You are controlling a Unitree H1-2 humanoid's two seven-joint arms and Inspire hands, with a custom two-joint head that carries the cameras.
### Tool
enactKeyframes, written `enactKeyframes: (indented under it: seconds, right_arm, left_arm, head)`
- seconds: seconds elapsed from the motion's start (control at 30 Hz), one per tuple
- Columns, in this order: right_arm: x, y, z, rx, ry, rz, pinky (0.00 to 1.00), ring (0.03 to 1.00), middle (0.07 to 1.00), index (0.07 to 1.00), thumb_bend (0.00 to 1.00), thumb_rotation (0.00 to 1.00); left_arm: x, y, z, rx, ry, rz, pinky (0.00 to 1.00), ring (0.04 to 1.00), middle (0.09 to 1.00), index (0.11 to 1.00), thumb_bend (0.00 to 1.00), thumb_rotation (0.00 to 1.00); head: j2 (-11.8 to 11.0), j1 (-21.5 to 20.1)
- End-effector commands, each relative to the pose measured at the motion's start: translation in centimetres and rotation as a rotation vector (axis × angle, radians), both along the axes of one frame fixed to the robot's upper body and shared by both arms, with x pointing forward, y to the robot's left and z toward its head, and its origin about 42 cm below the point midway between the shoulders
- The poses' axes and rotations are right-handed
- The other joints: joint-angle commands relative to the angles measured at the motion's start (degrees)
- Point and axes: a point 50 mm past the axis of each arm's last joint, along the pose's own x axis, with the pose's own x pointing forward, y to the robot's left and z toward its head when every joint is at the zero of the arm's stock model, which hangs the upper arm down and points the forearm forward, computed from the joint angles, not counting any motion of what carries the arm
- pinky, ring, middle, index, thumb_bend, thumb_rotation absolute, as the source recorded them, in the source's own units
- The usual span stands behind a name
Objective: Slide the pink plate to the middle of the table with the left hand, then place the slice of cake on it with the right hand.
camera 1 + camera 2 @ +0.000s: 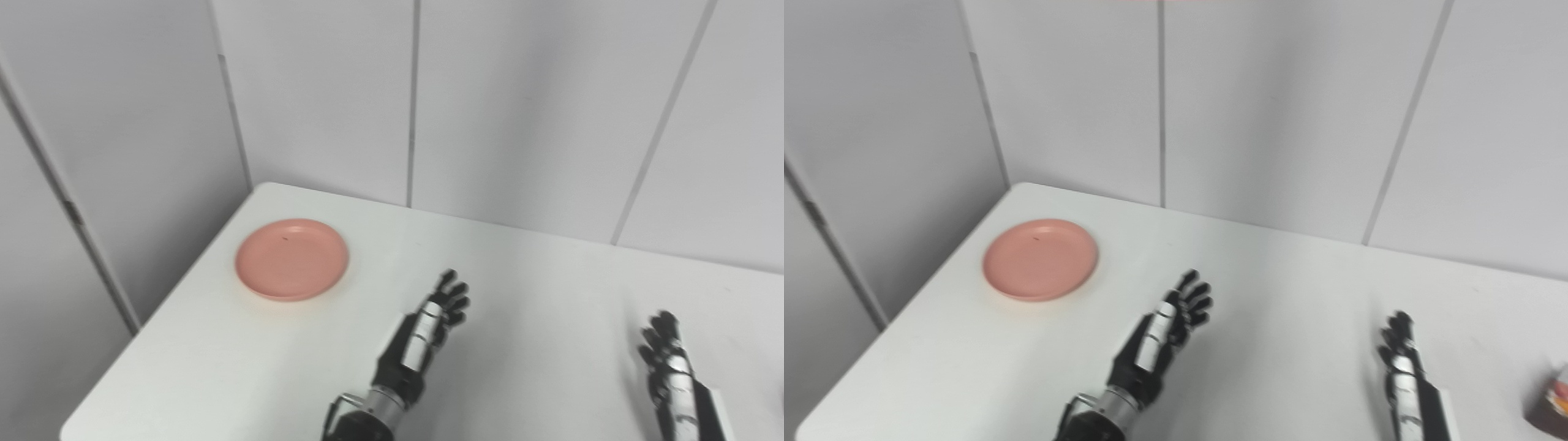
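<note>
A pink plate (292,259) sits near the white table's (539,294) far left corner, awaiting the open, empty left hand (442,312); the right hand (1399,352), also open, waits near the cake slice (1552,392).

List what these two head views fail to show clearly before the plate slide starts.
- Slice of cake: cut off by the right edge of the right eye view; the left eye view shows almost nothing of it.
- Right hand: seen edge-on, its palm side is hidden.
- Left hand: the fingers look blurred.
- Pink plate: its tiny dark speck is too small to identify.
</note>
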Motion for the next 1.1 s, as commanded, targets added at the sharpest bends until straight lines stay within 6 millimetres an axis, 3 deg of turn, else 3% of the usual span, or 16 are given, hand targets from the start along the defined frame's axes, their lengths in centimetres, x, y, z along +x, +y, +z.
enactKeyframes:
  seconds: [0.0,0.33,0.67,0.8,1.07]
  right_arm:
    - [-2.0,-1.3,-3.9,0.003,0.126,-0.028,1.00,1.000,1.000,1.000,0.30,1.00]
    - [-2.0,-1.4,-4.1,-0.003,0.125,-0.026,1.00,1.000,1.000,1.000,0.30,1.00]
    - [-2.3,-1.1,-3.7,-0.002,0.119,-0.022,1.00,1.000,1.000,1.000,0.31,1.00]
    - [-2.6,-0.8,-3.4,-0.008,0.119,-0.025,1.00,1.000,1.000,1.000,0.31,1.00]
    - [-2.5,-0.6,-3.3,-0.013,0.117,-0.005,1.00,1.000,1.000,1.000,0.31,1.00]
  left_arm:
    - [-2.9,-0.2,-5.3,0.006,0.156,0.014,0.95,0.939,0.951,0.952,0.47,1.00]
    - [-2.7,-0.5,-5.4,0.011,0.153,0.013,0.97,0.954,0.963,0.965,0.47,1.00]
    - [-3.2,-0.3,-4.8,0.007,0.145,0.020,0.97,0.951,0.962,0.962,0.47,1.00]
    - [-3.4,-0.1,-4.2,0.007,0.128,0.018,0.97,0.947,0.959,0.961,0.47,1.00]
    - [-3.0,0.4,-1.3,0.010,0.066,0.007,0.96,0.953,0.961,0.959,0.46,1.00]
  head:
    - [0.0,0.0]
    - [-0.4,-0.2]
    - [1.4,-1.9]
    - [2.9,-2.9]
    - [3.4,-2.6]
